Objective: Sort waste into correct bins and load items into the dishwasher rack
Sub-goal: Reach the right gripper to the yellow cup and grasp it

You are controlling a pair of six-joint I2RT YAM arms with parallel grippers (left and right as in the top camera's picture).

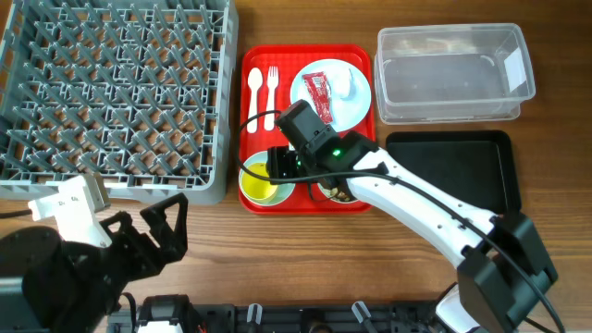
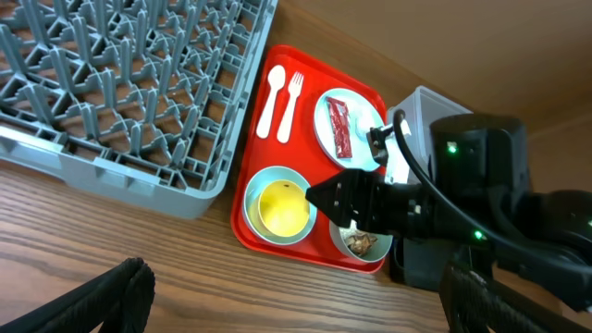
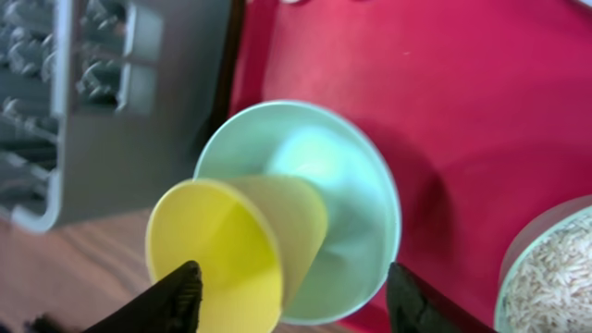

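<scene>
Right tool [image 3: 298, 296] half-wide, straddled tilted yellow cup [image 3: 231, 236] in bowl [image 3: 361, 203], not gripping; left tool [image 1: 150, 225] wide, farther.

One of each is counted: large grey plastic pegged crate [image 1: 111, 92], flat red serving tray [image 1: 305, 57], clear plastic rectangular tub [image 1: 444, 83], shallow black rectangular tray [image 1: 453, 176], round pale plate [image 1: 356, 109], small yellow cup [image 1: 261, 190], white plastic fork [image 1: 272, 88], white plastic spoon [image 1: 254, 91], red foil wrapper [image 1: 317, 97], crumpled white scrap [image 1: 343, 85]. Two small pale bowls [image 2: 277, 176] are counted.
</scene>
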